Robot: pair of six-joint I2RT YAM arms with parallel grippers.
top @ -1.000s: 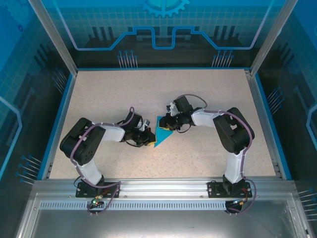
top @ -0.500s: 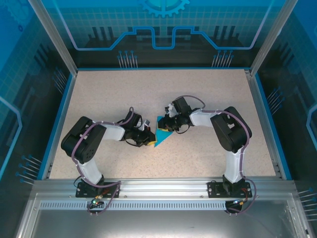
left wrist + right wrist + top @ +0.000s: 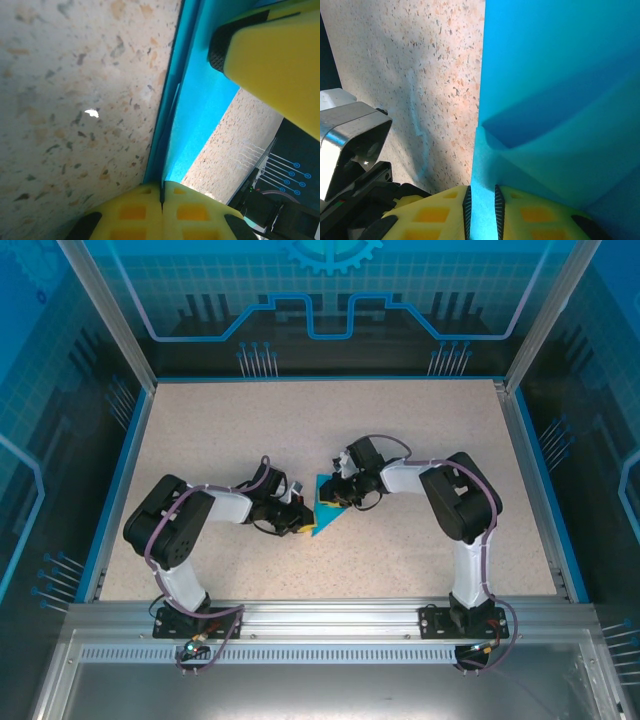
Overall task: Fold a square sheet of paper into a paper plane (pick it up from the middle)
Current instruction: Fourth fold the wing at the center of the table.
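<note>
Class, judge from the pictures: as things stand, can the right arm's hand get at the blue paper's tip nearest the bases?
Probably not yet. The right hand is part open at the paper's far part and would need to move away first; the left hand pinches the edge near that tip, crowding it.

- Speckled beige tabletop at the centre, evenly lit, with a blue rim along its edges.
- Translucent blue panels with circuit-line patterns at 12, 9 and 3 o'clock.
- Aluminium posts at 11 and 1 o'clock.
- Metal rail at 6 o'clock.
</note>
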